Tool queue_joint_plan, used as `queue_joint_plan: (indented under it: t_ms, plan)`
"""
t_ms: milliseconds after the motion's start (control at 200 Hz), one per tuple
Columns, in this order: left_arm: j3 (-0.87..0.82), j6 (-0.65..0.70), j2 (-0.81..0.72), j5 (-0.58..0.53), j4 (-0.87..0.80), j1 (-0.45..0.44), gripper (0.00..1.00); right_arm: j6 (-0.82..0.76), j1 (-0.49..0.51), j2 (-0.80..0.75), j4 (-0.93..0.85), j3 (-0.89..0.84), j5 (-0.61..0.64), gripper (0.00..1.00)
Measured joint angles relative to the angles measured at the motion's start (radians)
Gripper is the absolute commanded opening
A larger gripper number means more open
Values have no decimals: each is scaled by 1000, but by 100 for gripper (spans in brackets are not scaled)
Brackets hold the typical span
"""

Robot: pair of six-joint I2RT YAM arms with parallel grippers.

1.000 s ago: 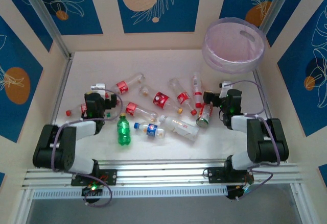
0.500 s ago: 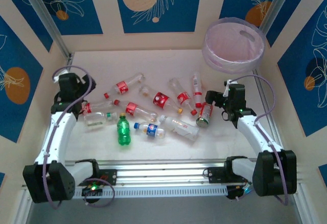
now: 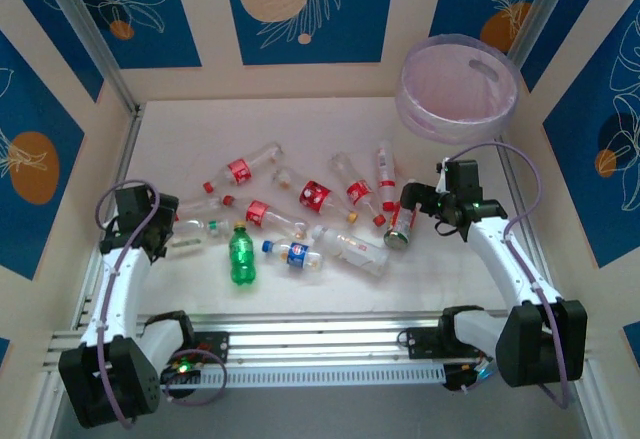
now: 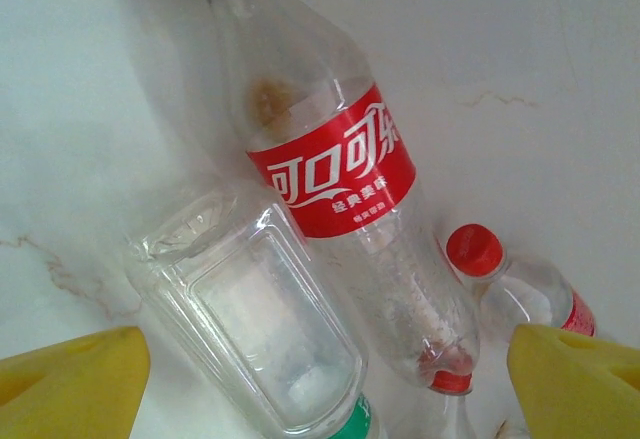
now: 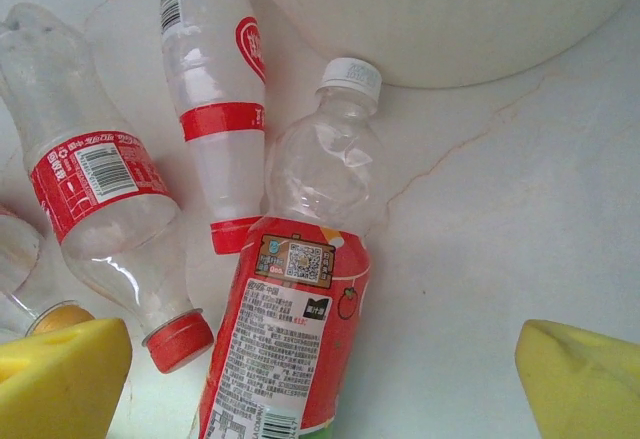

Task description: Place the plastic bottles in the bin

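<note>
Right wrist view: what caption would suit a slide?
Open right gripper hovers over a white-capped, red-labelled bottle lying near the bin.

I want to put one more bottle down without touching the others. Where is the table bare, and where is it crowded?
Bare: the far strip of the table, beyond the bottles and left of the bin; the near strip between the green bottle and the rail. Crowded: the middle, where bottles lie close or touching, from the left gripper to the right gripper.
</note>
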Motion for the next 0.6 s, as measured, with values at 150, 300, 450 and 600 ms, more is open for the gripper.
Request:
queue_joint_plan:
  t_ms: [150, 300, 450, 600]
  plan:
    - [-35, -82, 71, -9, 44, -38, 92, 15, 7, 29, -6, 19, -11, 99]
    - [-43, -153, 150, -30, 99, -91, 89, 18, 26, 47, -15, 52, -14, 99]
    - [-73, -213, 223, -40, 176, -113, 86, 21, 38, 48, -24, 58, -10, 99]
    - [-104, -253, 277, -51, 219, -119, 85, 25, 44, 47, -39, 59, 3, 99]
